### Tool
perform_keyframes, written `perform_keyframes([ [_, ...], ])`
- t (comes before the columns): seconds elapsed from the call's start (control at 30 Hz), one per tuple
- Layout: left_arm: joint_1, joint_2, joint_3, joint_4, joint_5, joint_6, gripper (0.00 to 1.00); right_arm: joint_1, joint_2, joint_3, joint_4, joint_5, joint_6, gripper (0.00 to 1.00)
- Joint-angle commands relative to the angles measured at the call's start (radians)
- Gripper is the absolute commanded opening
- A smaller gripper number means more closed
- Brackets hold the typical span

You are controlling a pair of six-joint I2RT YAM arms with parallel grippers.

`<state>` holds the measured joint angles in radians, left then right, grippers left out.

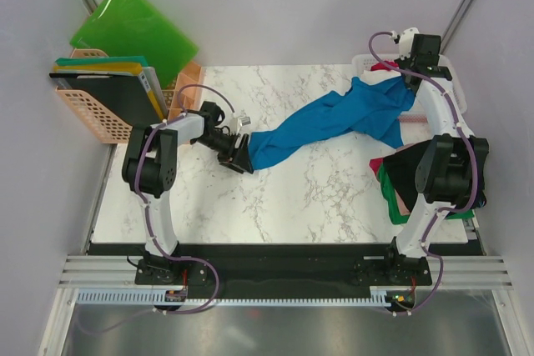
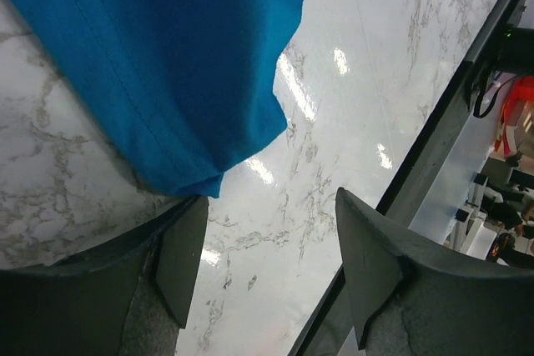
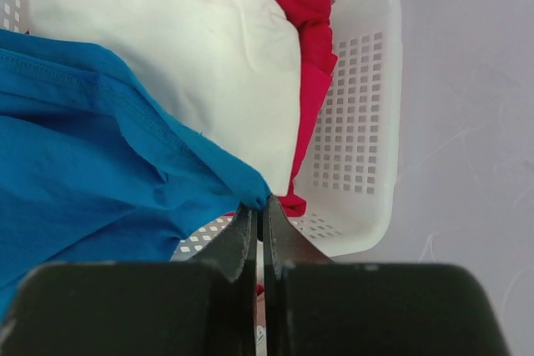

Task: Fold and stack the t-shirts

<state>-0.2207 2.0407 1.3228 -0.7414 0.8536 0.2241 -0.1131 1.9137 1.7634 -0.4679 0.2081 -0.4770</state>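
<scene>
A bright blue t-shirt (image 1: 334, 118) stretches in a twisted band across the marble table (image 1: 317, 198), from the back right down to the left middle. My right gripper (image 1: 408, 78) hangs over the white basket (image 3: 359, 164) and is shut on the blue t-shirt's (image 3: 92, 164) edge at its fingertips (image 3: 260, 204). My left gripper (image 1: 240, 156) sits low at the shirt's other end. It is open (image 2: 273, 198), with only bare table between the fingers. The blue corner (image 2: 200, 177) ends just above the left finger. White (image 3: 192, 56) and red (image 3: 313, 6) t-shirts lie in the basket.
A pile of black (image 1: 409, 168), red (image 1: 377, 164) and green (image 1: 392, 202) cloth lies at the table's right edge, partly behind the right arm. An orange basket (image 1: 92, 118) with flat folders stands at the left, with a green folder (image 1: 133, 27) leaning behind it.
</scene>
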Motion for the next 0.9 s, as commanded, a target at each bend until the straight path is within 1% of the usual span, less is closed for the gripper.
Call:
perform_keyframes([
  [0.0,0.003,-0.026,-0.007,0.004,-0.157,0.014,0.72,0.003,-0.053,0.007,0.035,0.013,-0.009,0.0],
  [0.2,0.001,-0.065,-0.033,-0.006,-0.151,0.015,0.73,0.003,-0.05,-0.004,0.037,0.008,-0.006,0.0],
  [0.4,0.003,-0.062,-0.019,-0.009,-0.197,0.012,0.73,0.003,-0.051,-0.021,0.044,0.005,-0.006,0.0],
  [0.57,0.001,-0.036,0.026,-0.015,-0.238,0.0,0.74,0.003,-0.053,-0.035,0.052,0.004,-0.009,0.0],
  [0.7,0.001,-0.043,0.019,-0.026,-0.286,0.009,0.74,0.001,-0.056,-0.056,0.063,0.016,-0.02,0.0],
  [0.87,0.001,-0.014,0.032,-0.026,-0.277,-0.017,0.74,0.001,-0.047,-0.064,0.069,0.004,-0.011,0.0],
])
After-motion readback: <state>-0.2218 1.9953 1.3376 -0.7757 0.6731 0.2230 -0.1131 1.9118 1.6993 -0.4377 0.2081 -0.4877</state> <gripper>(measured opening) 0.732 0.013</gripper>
